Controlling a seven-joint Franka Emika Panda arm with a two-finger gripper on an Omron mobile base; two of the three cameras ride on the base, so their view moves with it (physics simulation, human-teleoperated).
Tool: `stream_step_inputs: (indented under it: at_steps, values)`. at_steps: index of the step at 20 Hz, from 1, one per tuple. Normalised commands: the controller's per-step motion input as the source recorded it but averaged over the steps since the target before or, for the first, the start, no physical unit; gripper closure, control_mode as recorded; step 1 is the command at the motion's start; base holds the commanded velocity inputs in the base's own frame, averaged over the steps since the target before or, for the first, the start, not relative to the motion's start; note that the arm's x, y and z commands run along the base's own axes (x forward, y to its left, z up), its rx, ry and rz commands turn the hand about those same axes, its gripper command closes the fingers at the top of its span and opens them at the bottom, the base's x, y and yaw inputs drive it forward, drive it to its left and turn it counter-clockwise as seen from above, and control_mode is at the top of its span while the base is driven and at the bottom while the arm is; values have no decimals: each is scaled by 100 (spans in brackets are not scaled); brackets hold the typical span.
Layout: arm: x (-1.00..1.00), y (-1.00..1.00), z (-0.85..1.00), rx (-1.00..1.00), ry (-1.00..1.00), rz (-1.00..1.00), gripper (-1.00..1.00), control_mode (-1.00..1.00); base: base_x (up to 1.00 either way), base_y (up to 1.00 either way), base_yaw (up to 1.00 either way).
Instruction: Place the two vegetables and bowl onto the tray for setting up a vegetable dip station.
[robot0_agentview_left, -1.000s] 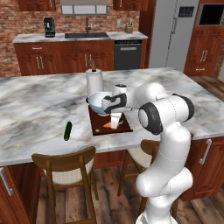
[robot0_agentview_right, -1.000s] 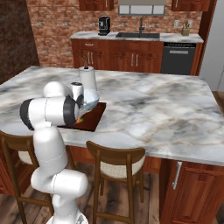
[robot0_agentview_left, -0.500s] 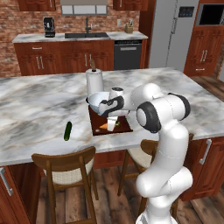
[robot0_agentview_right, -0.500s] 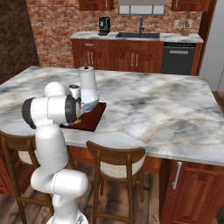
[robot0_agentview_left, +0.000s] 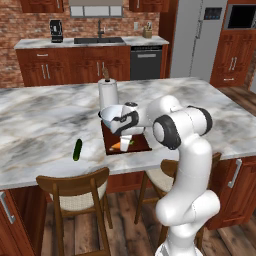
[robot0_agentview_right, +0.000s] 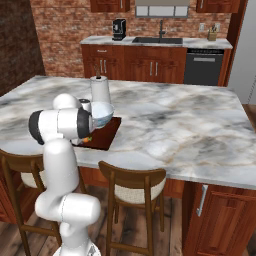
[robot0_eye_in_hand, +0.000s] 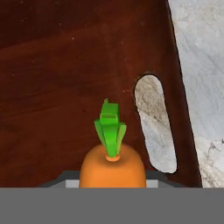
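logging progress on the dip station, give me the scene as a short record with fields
carrot: between the fingers, over the tray near its slot handle; whether it rests on the board cannot be told
tray: on the marble island, near its front edge
bowl: at the tray's far end by the paper towel roll; on the board or behind it, unclear
cucumber: on the island, left of the tray, apart from it
left to do: cucumber; bowl unclear

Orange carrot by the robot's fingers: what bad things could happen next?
1. The small orange carrot with a green top, apparently held in the gripper, is near the slot-handle end of the dark reddish-brown tray. Once released, it might roll off.
2. The wide pale blue-white bowl sits close behind. The retreating arm could bump it.
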Motion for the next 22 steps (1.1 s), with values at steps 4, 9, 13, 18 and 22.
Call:
stream_step_inputs:
  at_steps: [4, 9, 13, 18, 22]
  values:
    - [10, 6, -11, 0, 0, 4, 100, -100, 0, 0, 0]
    - [8, 3, -11, 0, 0, 1, 100, -100, 0, 0, 0]
    - [4, 0, -11, 0, 0, 0, 100, -100, 0, 0, 0]
    - [0, 3, -9, 0, 0, 0, -100, -100, 0, 0, 0]
    - [-3, 2, -1, -2, 0, 0, -100, -100, 0, 0, 0]
